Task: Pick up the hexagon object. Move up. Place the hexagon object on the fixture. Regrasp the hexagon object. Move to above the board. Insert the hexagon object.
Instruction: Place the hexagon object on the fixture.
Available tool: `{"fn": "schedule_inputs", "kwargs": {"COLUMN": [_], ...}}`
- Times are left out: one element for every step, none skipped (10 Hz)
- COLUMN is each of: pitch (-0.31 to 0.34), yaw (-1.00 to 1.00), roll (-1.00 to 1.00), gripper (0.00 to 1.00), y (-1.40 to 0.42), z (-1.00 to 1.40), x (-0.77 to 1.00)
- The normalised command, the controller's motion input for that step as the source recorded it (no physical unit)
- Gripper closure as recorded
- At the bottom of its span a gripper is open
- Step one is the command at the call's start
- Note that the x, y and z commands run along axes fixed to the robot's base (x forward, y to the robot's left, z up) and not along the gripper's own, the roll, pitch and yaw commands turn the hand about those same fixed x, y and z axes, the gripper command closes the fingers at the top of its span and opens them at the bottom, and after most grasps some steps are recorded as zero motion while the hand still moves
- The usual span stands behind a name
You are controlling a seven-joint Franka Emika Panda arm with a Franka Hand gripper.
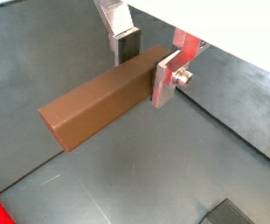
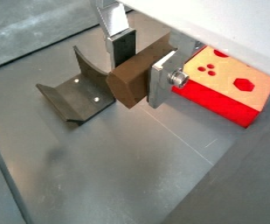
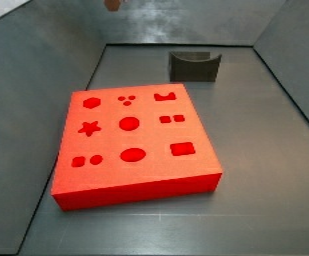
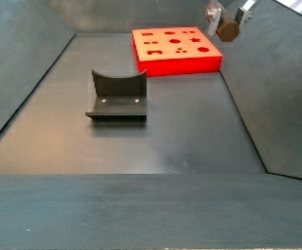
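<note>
The gripper (image 2: 141,68) hangs high above the floor, its 2 silver fingers (image 1: 164,77) clamped on one end of the brown hexagon object (image 1: 96,107). Lifted clear, the peg can travel to the fixture (image 2: 76,91) for regrasping, since the board (image 3: 133,146) needs it re-oriented.

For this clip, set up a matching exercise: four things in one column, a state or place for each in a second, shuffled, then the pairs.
Things:
1. hexagon object
2. fixture
3. board
4. claw

States:
A. lies flat on the floor, cut-outs facing up
B. stands on the floor with nothing in its notch
C. held in the air between two silver fingers
D. raised off the floor, closed on a brown piece

Pairs: 1-C, 2-B, 3-A, 4-D
</note>
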Motion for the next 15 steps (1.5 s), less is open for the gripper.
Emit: {"fn": "schedule_inputs", "kwargs": {"pitch": [0.365,0.344,0.266,0.202,0.149,0.137,0.134,0.130,0.125,0.127,0.133,0.133,0.130,0.128,-0.003], "yaw": [-0.38,-0.31,-0.19,-0.13,-0.08,-0.06,-0.06,-0.05,-0.05,-0.05,-0.04,-0.04,-0.04,-0.04,0.11], "roll": [-0.22,-0.22,-0.22,-0.21,-0.19,-0.18,-0.18,-0.17,-0.16,-0.16,-0.16,-0.17,-0.17,-0.17,-1.00], "gripper": [1.00,1.00,1.00,1.00,1.00,1.00,1.00,1.00,1.00,1.00,1.00,1.00,1.00,1.00,1.00], "y": [0.06,0.06,0.05,0.05,0.05,0.04,0.04,0.04,0.04,0.04,0.04,0.04,0.04,0.03,0.02], "z": [0.00,0.00,0.01,0.00,0.00,0.00,0.00,0.00,0.00,0.00,0.00,0.00,0.00,0.00,0.00], "x": [1.00,1.00,1.00,1.00,1.00,1.00,1.00,1.00,1.00,1.00,1.00,1.00,1.00,1.00,1.00]}}
